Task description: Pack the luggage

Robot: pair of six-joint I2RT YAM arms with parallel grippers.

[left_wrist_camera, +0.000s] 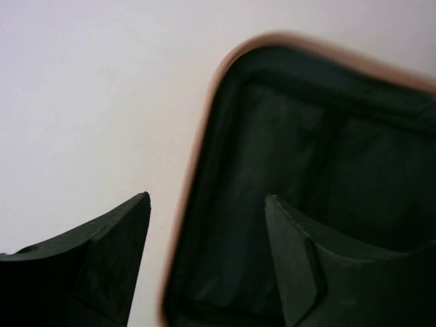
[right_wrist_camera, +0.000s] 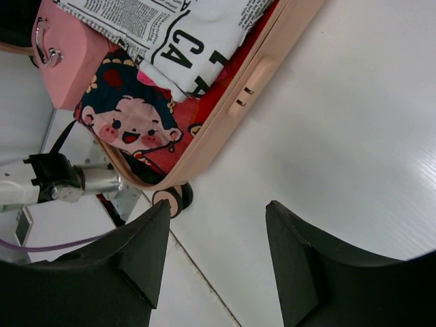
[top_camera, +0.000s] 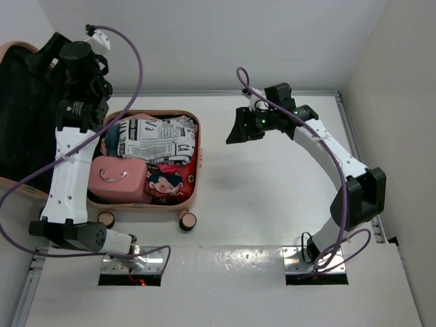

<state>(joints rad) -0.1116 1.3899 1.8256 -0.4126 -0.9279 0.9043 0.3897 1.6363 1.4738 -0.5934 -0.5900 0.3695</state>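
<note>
The suitcase [top_camera: 153,206] lies open on the left part of the white table [top_camera: 272,197], close to the near edge. It is a hard peach-pink shell with rounded corners. Its lid is thrown back to the far left, and the inside there is all black cloth. The lower half faces up and is full. A garment printed like newspaper [top_camera: 160,136] lies across the far part. A small pink box with a metal handle [top_camera: 119,178] sits in the near left corner. Red cloth with a cartoon face [top_camera: 167,182] lies beside the box on the right. Two small peach-and-black wheels stick out from the near wall, one of them at the right corner [top_camera: 187,221].

The right wrist view shows the smooth peach side wall [right_wrist_camera: 252,88]. It carries a raised strip with two small metal studs, and the red cloth rises right up to the rim.

The left gripper [left_wrist_camera: 206,199] is up over the thrown-back lid. Its fingers are spread, with nothing between them. Past them I see the peach rim curving round a corner, and the dark lining [left_wrist_camera: 327,170].

The right gripper [top_camera: 235,129] hangs above bare table, off to the right of the suitcase and apart from it. Its fingers are spread too and grip nothing.
</note>
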